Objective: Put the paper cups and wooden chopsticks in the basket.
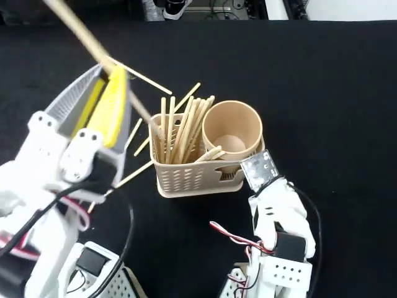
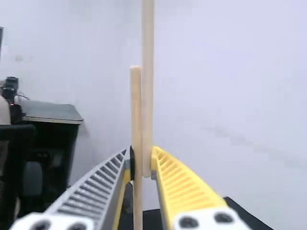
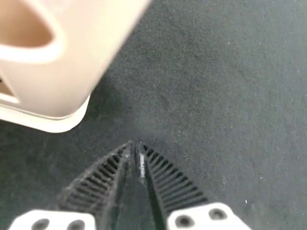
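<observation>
Two held chopsticks (image 2: 146, 72) clamped in the left gripper (image 2: 141, 160), one grey jaw and one yellow, both ribbed plastic. Treat as a firm grasp partway along the sticks (one stick projecting farther past the jaw tips than the other).

Read the long axis from the high view: a steep slant, upper ends toward the far left corner, lower ends down beside the basket (image 1: 192, 177) at the rim nearer the left arm. Expect the basket opening to lie just ahead of and below those lower ends. Judge the coming move accordingly: carry the lower ends over that rim, bring the sticks closer to upright, then release. Beware of fouling the stowed chopsticks (image 1: 183, 127), fanned out and leaning across the same compartment.

Materials and shapes:
- Chopsticks: pale bare wood, slender, straight, light.
- Basket: cream plastic, rectangular, slotted walls.
- Paper cup (image 1: 231, 124): tan, round, upright in the other end of the basket, mouth open.
- Loose chopsticks (image 1: 136, 172): flat on the black table cloth (image 1: 322, 93), near the left arm.

Right gripper (image 3: 135, 153): jaws pressed together on nothing, tips low over the cloth just beside the basket's base. Assign the loose sticks to the left arm, as the nearer.
</observation>
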{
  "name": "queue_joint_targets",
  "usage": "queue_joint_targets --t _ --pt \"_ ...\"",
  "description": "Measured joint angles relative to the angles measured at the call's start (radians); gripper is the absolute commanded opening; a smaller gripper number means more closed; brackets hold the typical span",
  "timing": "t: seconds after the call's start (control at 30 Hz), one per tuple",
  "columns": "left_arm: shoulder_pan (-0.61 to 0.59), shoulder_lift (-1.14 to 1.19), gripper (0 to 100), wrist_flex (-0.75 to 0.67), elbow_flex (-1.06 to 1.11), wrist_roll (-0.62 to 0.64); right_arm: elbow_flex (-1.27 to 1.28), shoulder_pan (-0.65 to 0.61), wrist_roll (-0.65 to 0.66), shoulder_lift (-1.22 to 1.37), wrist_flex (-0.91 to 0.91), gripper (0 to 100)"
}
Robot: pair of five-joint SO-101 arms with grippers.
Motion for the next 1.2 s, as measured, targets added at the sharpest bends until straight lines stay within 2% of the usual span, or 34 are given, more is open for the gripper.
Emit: queue_joint_targets --t 0.2,0.37,0.5,0.77,0.93,1.03,1.13,1.2 --pt "0.038 0.071 4 -0.028 0.130 0.000 0.000 0.000 0.000 0.000 0.000 1.2" --pt "0.040 0.084 25 -0.026 0.301 0.002 0.000 0.000 0.000 0.000 0.000 1.2" --pt "0.038 0.081 25 -0.017 0.362 0.002 0.000 0.000 0.000 0.000 0.000 1.2" --pt "0.043 -0.057 25 0.161 0.288 0.002 0.000 0.000 0.000 0.000 0.000 1.2" --pt "0.034 -0.160 24 0.218 0.269 0.002 0.000 0.000 0.000 0.000 0.000 1.2" --pt "-0.074 -0.196 25 0.250 0.269 0.002 0.000 0.000 0.000 0.000 0.000 1.2" --pt "-0.249 -0.186 25 0.275 0.267 -0.009 0.000 0.000 0.000 0.000 0.000 1.2" --pt "-0.368 -0.126 25 0.264 0.305 -0.063 0.000 0.000 0.000 0.000 0.000 1.2"
